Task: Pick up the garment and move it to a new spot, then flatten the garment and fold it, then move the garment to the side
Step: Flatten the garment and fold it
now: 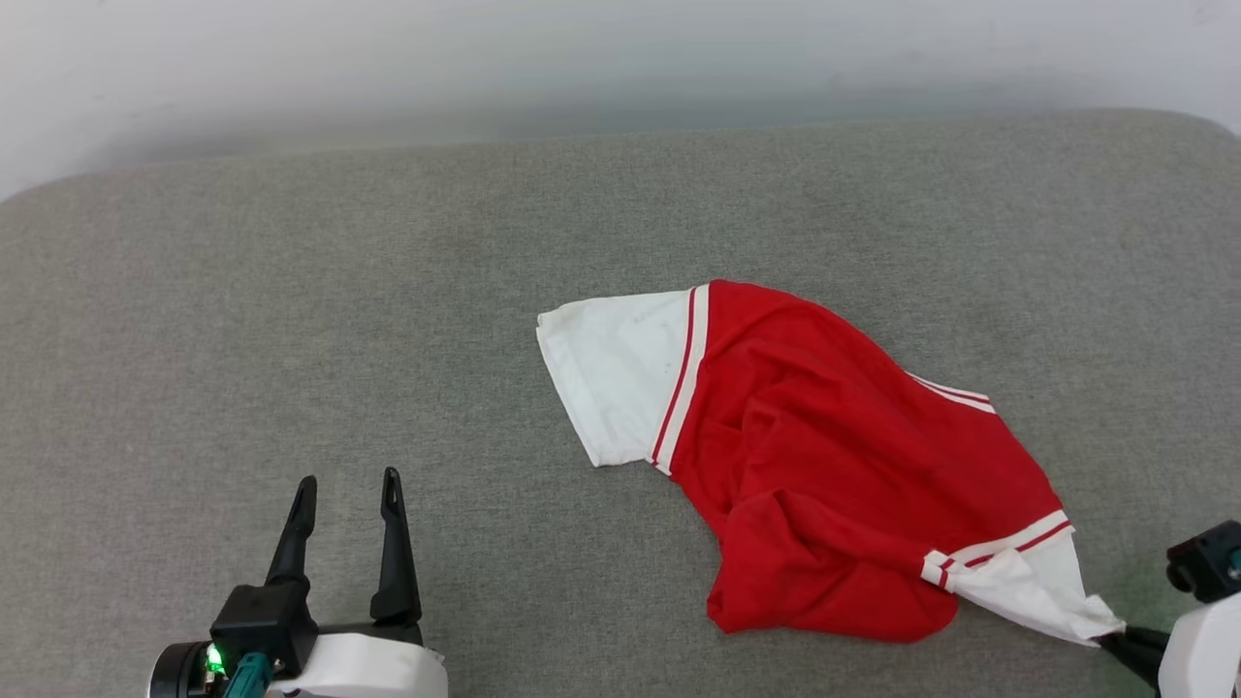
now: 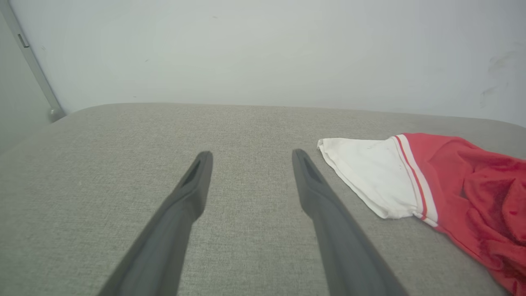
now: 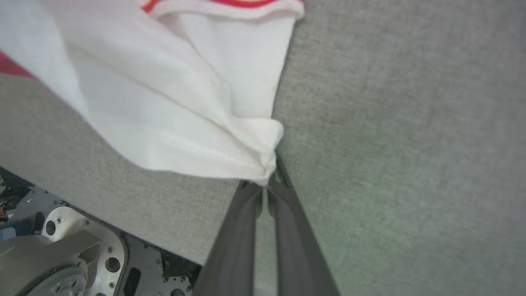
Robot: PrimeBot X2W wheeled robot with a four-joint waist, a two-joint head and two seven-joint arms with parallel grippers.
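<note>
Lying rumpled on the grey cushion (image 1: 291, 291): red garment (image 1: 834, 475), 2 white sleeves.
right gripper (image 3: 268, 187) pinches 1 sleeve tip tight; left gripper (image 1: 350, 482) rests spread wide.

No readable text, labels or numbers

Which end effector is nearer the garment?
Right. The right end effector is shut on a white sleeve tip of the garment; the left end effector is open, off to its left, apart from it.

Crumpled garment (image 1: 824, 456) lies on the grey cushion (image 1: 291, 291).
</note>
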